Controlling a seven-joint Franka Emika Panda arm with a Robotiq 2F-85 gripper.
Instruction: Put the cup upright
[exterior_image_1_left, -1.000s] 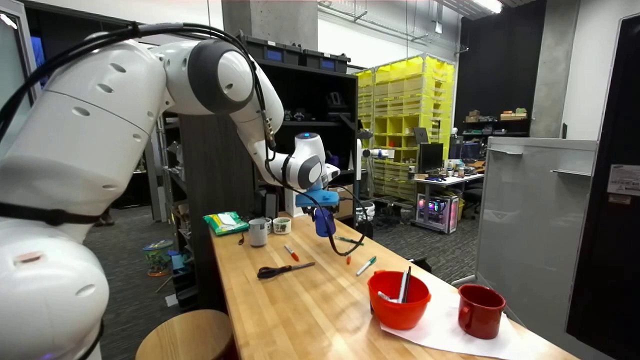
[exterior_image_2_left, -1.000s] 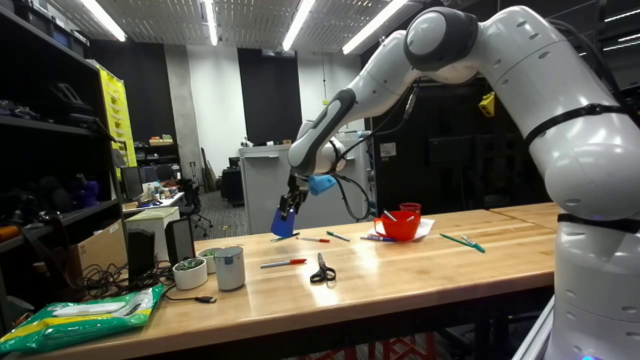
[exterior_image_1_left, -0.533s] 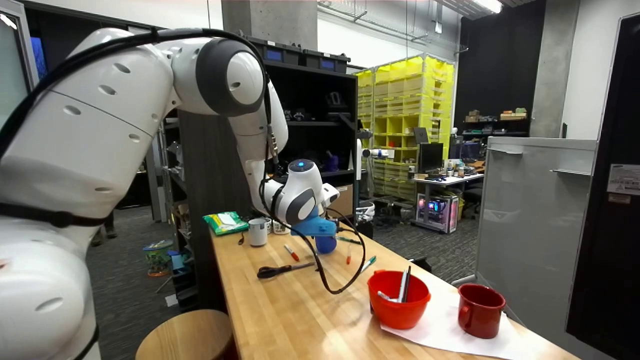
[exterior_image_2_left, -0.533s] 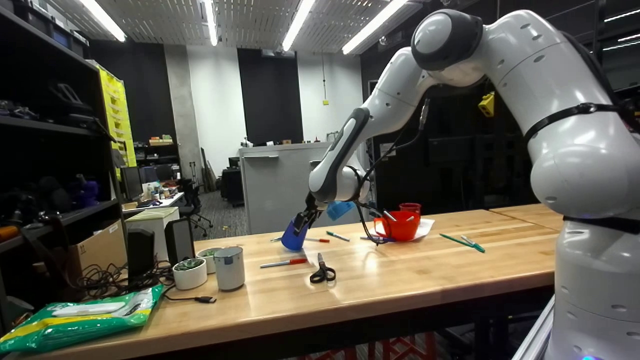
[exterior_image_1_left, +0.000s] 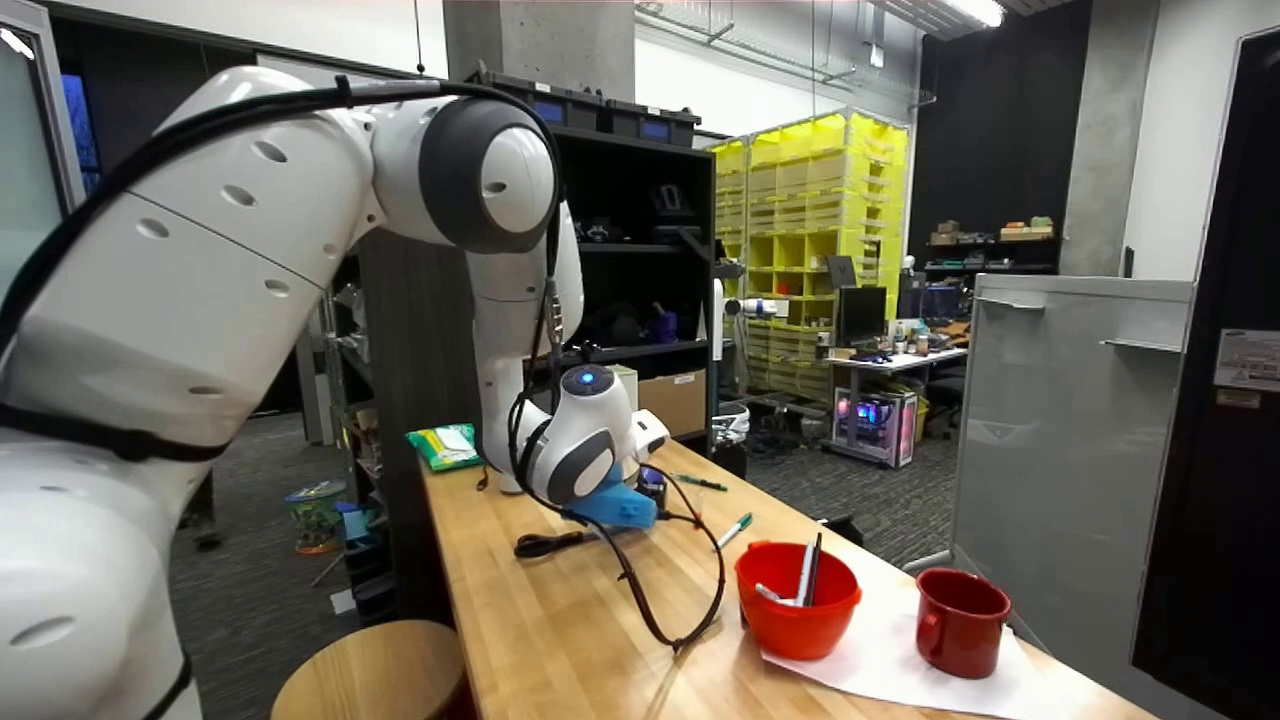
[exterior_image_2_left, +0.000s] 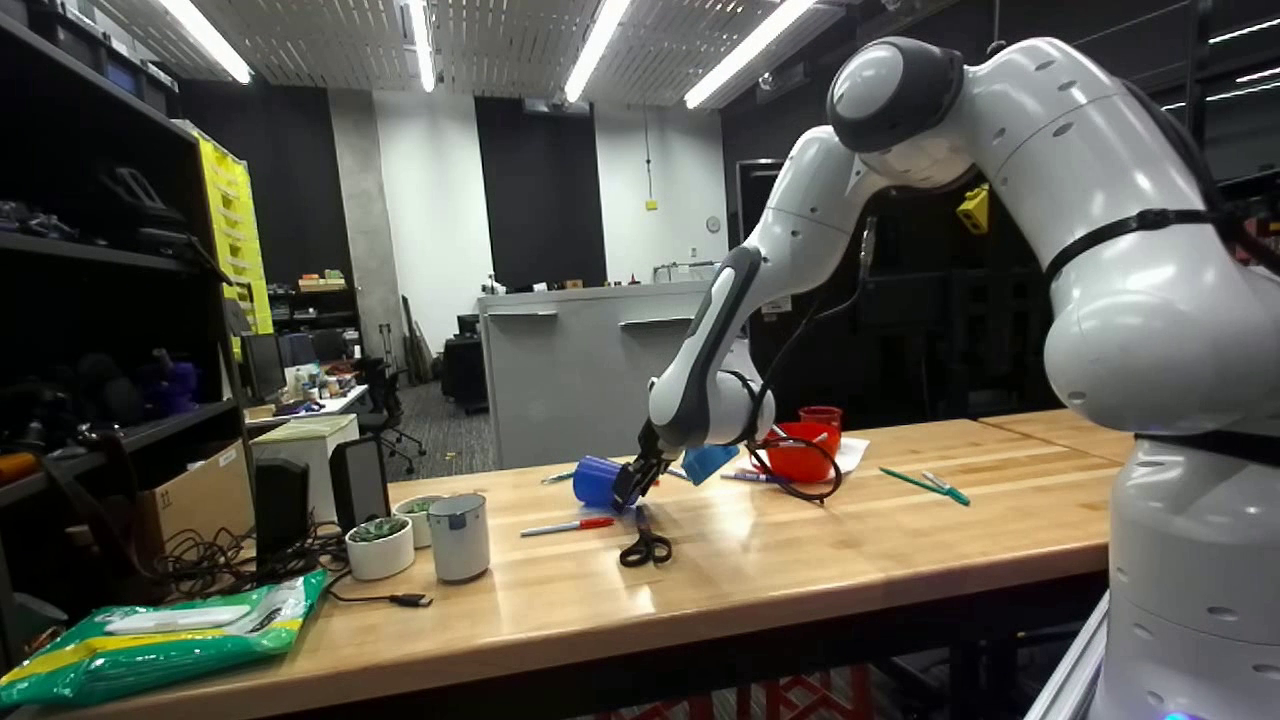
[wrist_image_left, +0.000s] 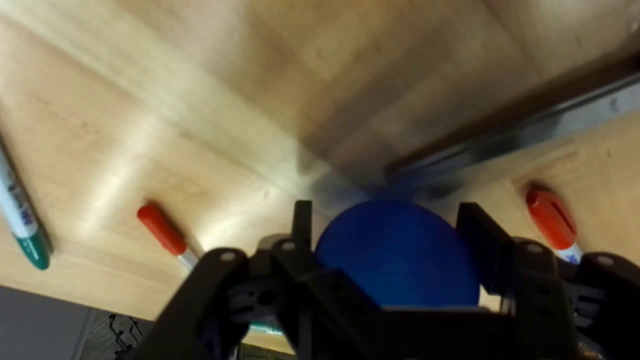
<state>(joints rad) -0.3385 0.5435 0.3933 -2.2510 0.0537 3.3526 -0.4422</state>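
Observation:
The dark blue cup (exterior_image_2_left: 593, 482) is tipped far over, nearly on its side, low at the tabletop. Its wide end points away from my gripper (exterior_image_2_left: 625, 487), which holds it by the narrow end. I cannot tell whether it touches the table. In the wrist view the cup's round base (wrist_image_left: 400, 250) fills the space between the fingers of the gripper (wrist_image_left: 384, 210), one on each side. In an exterior view the arm's blue bracket (exterior_image_1_left: 615, 505) and wrist hide most of the cup.
Scissors (exterior_image_2_left: 645, 540) and a red-capped marker (exterior_image_2_left: 568, 526) lie close by; the scissors' blades (wrist_image_left: 525, 135) run near the cup. A grey mug (exterior_image_2_left: 459, 540) stands at the left. A red bowl (exterior_image_1_left: 798, 610) with pens and a dark red cup (exterior_image_1_left: 962, 625) stand on paper.
The gripper has come down and back toward the robot's base with the cup. The cup has turned from nearly upside down to nearly on its side.

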